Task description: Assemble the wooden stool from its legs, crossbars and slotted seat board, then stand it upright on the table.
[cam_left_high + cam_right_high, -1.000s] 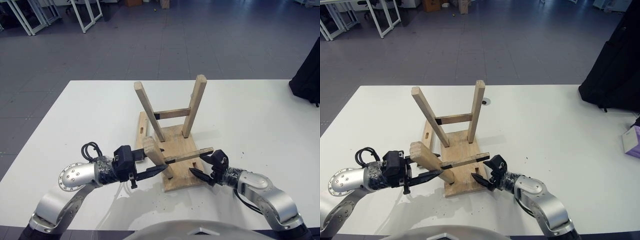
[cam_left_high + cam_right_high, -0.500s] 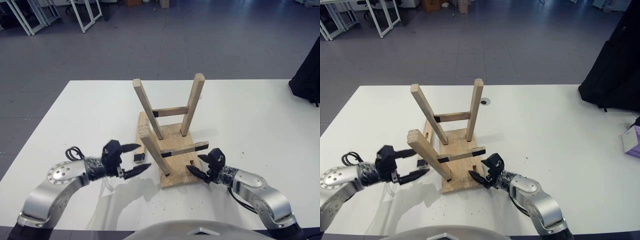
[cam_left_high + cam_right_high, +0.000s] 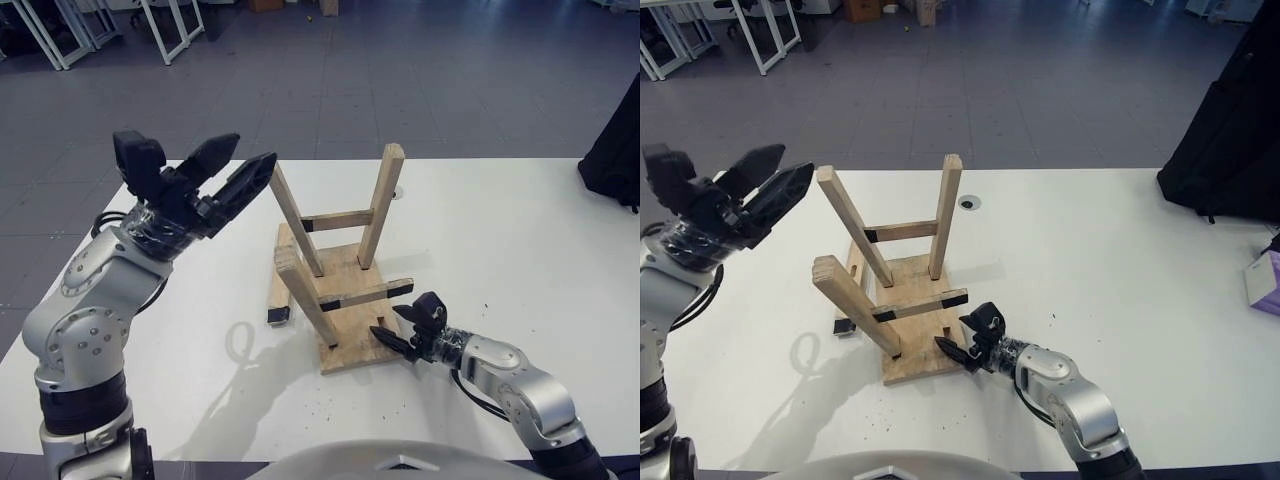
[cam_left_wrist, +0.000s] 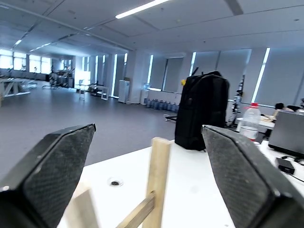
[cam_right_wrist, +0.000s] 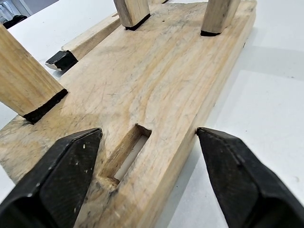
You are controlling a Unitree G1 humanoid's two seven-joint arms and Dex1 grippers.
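Bracing is what I take my right gripper (image 3: pixel 390 323) to be placed for. It sits low over the table (image 3: pixel 520 230) at about 5 o'clock of the seat board (image 3: pixel 350 345), jaws spread wide and gripping nothing. One finger is over the wood and the other just off its edge, with the one empty slot (image 5: pixel 124 152) between them. The board lies underside-up. At its 7 o'clock corner a slanting leg (image 3: pixel 305 300) is seated, and a crossbar (image 3: pixel 365 295) runs from it toward 3 o'clock, its black-tipped end free (waiting, I judge, for a fourth leg). That leg (image 3: pixel 274 300) seems to be the loose one lying flat along the board's 9 o'clock side. Toward 12 o'clock two more legs (image 3: pixel 380 205) stand in their slots, joined by a second crossbar (image 3: pixel 340 222). Farthest out, at 10 o'clock, my left gripper (image 3: pixel 252 150) hangs high above the table, jaws wide and empty, near the top of the far left leg. It looks lifted clear, ready to come down for the loose one.
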